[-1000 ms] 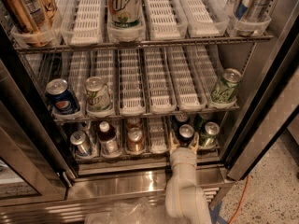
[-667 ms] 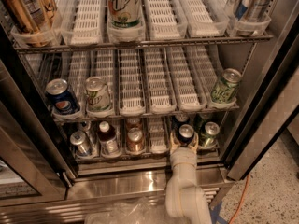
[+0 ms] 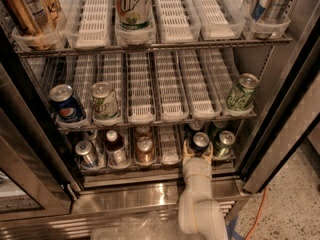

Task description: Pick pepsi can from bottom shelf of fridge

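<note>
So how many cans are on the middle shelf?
3: blue can far left, pale can beside it, green can far right. The claw is at the bottom shelf.

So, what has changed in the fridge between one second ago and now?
The gripper has closed around the pepsi can. The gripper stays at the front of the bottom shelf, right at the pepsi can, which has shifted slightly. Everything else keeps its place.

pepsi can (image 3: pixel 201 140): dark, silver-topped, upright | bottom shelf (image 3: pixel 169 148), right lane | gripper (image 3: pixel 198 153) at it
</note>
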`<action>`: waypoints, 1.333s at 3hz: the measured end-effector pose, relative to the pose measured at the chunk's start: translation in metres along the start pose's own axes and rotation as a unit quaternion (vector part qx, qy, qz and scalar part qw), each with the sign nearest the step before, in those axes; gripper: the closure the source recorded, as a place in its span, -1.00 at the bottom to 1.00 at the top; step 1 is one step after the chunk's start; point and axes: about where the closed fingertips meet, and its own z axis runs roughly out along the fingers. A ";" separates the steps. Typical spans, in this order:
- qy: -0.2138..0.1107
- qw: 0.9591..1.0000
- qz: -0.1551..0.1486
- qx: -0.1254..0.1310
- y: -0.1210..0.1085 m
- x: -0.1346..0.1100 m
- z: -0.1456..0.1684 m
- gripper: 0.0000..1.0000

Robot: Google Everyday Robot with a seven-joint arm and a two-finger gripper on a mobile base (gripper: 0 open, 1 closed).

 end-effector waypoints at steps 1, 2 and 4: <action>0.000 1.000 0.000 0.000 0.000 0.000 0.000 1.00; -0.006 1.000 -0.001 -0.003 -0.001 -0.007 -0.006 1.00; -0.009 1.000 -0.010 -0.012 -0.004 -0.014 -0.018 1.00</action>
